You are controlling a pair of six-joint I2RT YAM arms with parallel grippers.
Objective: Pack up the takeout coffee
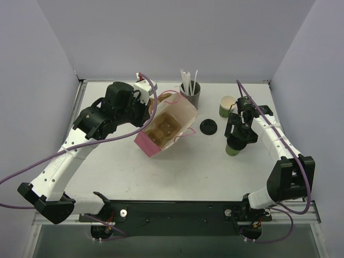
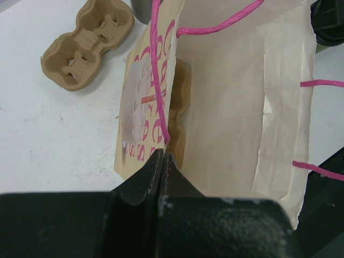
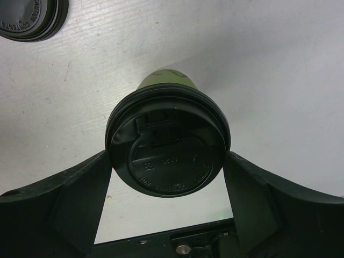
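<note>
Coffee cup (image 1: 233, 151), green, black lid (image 3: 166, 156) fitted: standing upright on the table (image 1: 161, 177) at 3 o'clock of the bag (image 1: 177, 113), awaiting loading. Right gripper (image 3: 169, 166): hanging over it, jaws standing wide, fingers (image 3: 80, 199) flanking the lid's rim at 3 and 9 o'clock; no firm clamp showing. Left gripper (image 2: 163, 161): jaws closed, pinching the bag's edge and pink handle (image 2: 161, 80), apparently holding its mouth open toward the cup, with the tray (image 1: 161, 130) lying inside.

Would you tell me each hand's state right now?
Left hand: closed on the paper bag's edge.
Right hand: straddling the lidded green cup; grip cannot be told.
</note>
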